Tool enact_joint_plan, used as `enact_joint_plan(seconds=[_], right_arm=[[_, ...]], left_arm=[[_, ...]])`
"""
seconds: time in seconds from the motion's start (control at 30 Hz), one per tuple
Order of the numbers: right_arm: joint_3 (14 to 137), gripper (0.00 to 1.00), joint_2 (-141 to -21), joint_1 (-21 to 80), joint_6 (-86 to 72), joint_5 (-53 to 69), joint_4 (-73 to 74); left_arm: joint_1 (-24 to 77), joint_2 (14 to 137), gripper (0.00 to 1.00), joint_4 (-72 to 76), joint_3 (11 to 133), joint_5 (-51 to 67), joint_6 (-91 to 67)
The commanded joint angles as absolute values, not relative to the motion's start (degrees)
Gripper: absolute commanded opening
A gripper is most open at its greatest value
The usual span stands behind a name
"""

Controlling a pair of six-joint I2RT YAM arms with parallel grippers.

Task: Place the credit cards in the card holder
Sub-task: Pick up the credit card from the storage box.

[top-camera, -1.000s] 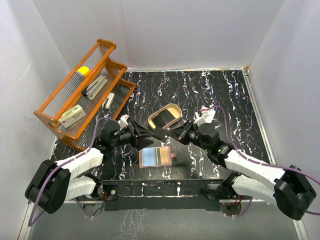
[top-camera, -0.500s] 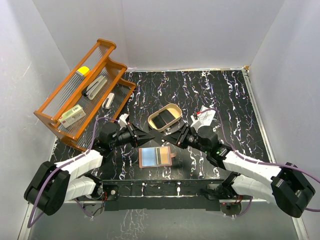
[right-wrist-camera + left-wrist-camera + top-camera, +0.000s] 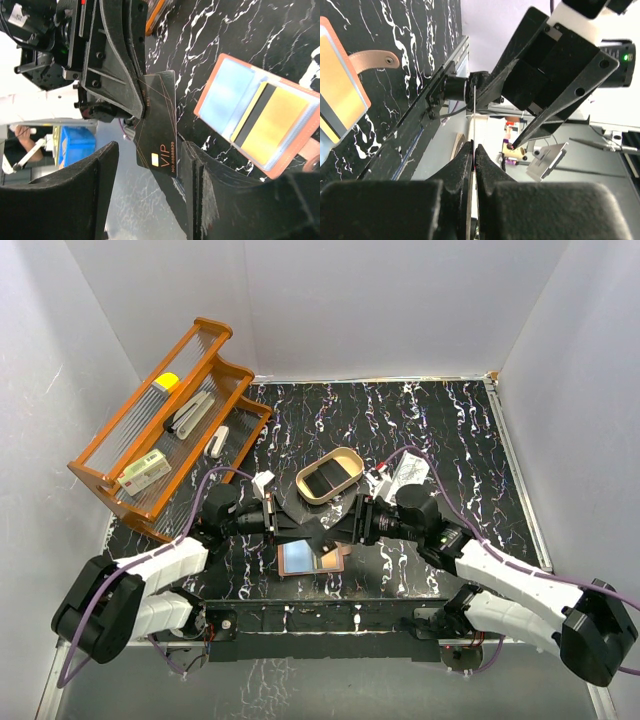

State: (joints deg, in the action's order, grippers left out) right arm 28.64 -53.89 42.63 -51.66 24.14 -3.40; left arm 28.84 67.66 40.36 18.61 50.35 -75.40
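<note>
Holder (image 3: 312, 557) is laid open on the near table (image 3: 450, 440), and raised just beyond it a black card (image 3: 159, 127) is pinched by one edge in the clenched left gripper (image 3: 474, 147), the right gripper (image 3: 149, 146) parted around it, so it could be handed over.

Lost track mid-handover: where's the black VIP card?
In the right wrist view, the black VIP card is pinched by the left gripper, inside the open right gripper, close beside the card holder.

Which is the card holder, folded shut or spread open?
Spread open: the card holder lies flat, pockets up, showing a blue card and an orange card.
</note>
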Motion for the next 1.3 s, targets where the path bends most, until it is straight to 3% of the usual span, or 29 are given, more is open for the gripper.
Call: enact_joint_plan(seconds=[0.0,0.17,0.27,0.37,0.47,0.57,0.63,0.77,0.9,1.13,1.27], right_arm=[[32.1,0.5,-55.9,42.4,-50.3,31.1,-5.7],[32.2,0.36,-57.7,42.4,-51.2,34.0,-8.7],[31.8,0.22,-57.8,42.4,-51.3,34.6,-9.8],[31.1,0.17,-58.4,42.4,-51.9,35.9,-11.5],[30.6,0.0,-58.7,42.4,-51.8,36.0,-11.7],[29.6,0.0,-57.9,42.4,-51.9,33.2,-11.6],[28.2,0.0,-57.0,42.4,-52.4,30.4,-12.0],[25.2,0.0,-58.4,42.4,-53.9,25.6,-14.7],[24.1,0.0,-61.5,42.4,-54.1,20.5,-16.4],[23.8,0.0,-69.2,42.6,-56.0,16.2,-21.8],[23.5,0.0,-72.9,42.9,-56.5,14.1,-23.2]], left_arm=[[28.9,64.5,0.0,38.5,18.6,55.6,-70.2],[28.9,64.6,0.0,39.5,18.1,56.8,-70.1],[28.9,65.1,0.0,40.2,17.5,56.8,-70.5],[28.9,65.5,0.0,40.8,17.3,57.0,-70.7],[28.9,65.5,0.0,39.4,17.4,56.5,-69.9],[28.7,64.4,0.28,32.0,18.9,53.9,-66.7],[28.1,62.8,0.41,20.7,20.9,49.6,-62.9],[27.5,62.3,0.45,-5.6,27.0,30.6,-52.5],[27.4,64.4,0.37,-9.2,27.2,24.3,-51.9],[27.4,67.2,0.08,-9.6,25.6,20.5,-51.7],[27.4,68.8,0.0,-8.9,24.3,19.8,-51.8]])
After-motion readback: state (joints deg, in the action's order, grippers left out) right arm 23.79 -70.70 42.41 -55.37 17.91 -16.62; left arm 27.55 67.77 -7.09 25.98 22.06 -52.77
